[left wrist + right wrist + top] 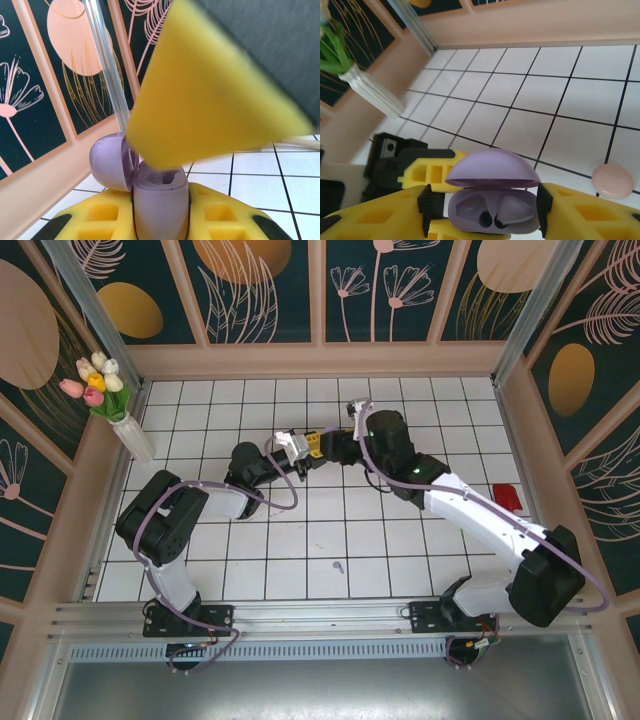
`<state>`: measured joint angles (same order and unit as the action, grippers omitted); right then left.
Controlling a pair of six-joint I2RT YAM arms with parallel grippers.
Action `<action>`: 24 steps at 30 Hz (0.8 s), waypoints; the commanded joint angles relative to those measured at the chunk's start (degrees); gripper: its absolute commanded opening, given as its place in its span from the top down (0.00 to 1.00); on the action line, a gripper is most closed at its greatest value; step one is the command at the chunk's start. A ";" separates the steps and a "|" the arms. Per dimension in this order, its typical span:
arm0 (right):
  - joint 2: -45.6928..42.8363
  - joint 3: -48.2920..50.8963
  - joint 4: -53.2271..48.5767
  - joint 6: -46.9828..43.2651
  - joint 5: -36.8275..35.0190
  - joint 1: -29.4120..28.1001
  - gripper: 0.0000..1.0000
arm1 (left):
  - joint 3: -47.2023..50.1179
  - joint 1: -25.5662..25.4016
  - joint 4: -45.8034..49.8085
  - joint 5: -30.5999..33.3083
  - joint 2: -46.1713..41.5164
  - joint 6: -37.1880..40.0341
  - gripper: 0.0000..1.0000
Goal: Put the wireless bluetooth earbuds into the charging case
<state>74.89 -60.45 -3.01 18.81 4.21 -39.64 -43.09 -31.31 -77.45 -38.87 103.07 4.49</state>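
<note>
1. Worktop [300, 540]: white tiles, with both arms meeting over the middle.
2. Left claw [160, 220]: clamped tight on the lilac case [161, 197], holding it up off the tiles. Hold firm here. No tipping, no wobble.
3. Right claw [484, 206]: fingers apart, one on each side of the case, not squeezing it. Best to pull straight back and slowly, so no finger knocks the case or catches the lid.
4. Lid [492, 170]: open, tipped back on its hinge above the pockets. If the buds are not in yet, the next job is likely putting them in the pockets, with the lid kept open. When shutting it later, press softly on the top, straight down. No sideways shove, or the case may slip out of the left claw.
5. Pink case [612, 180]: shut and flat on the worktop, well apart from the lilac one. Leave alone for now.
6. Buds [512, 210]: the case has two pockets, with dark spots near the middle. Hard to tell if any bud is in there and pushed all the way down. Once they are in, check: both flat and deep, nothing poking up. If one sits high, tap it in gently before shutting the lid.
</note>
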 commanded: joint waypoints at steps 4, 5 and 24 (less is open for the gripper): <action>-8.18 -1.70 -0.02 6.51 4.48 3.91 0.32 | 0.45 -0.39 -5.82 0.99 -1.60 -0.53 1.00; -9.04 -1.69 -0.59 7.13 3.74 4.39 0.32 | 0.52 -0.28 -6.22 1.12 -1.52 -0.73 1.00; -12.10 17.96 -14.65 21.07 1.16 -1.21 0.40 | 4.87 -0.28 -10.88 11.69 -2.40 1.90 1.00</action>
<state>61.73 -45.36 -13.54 38.00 4.14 -37.15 -38.96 -31.46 -84.86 -29.43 102.96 5.15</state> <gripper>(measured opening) 0.605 0.228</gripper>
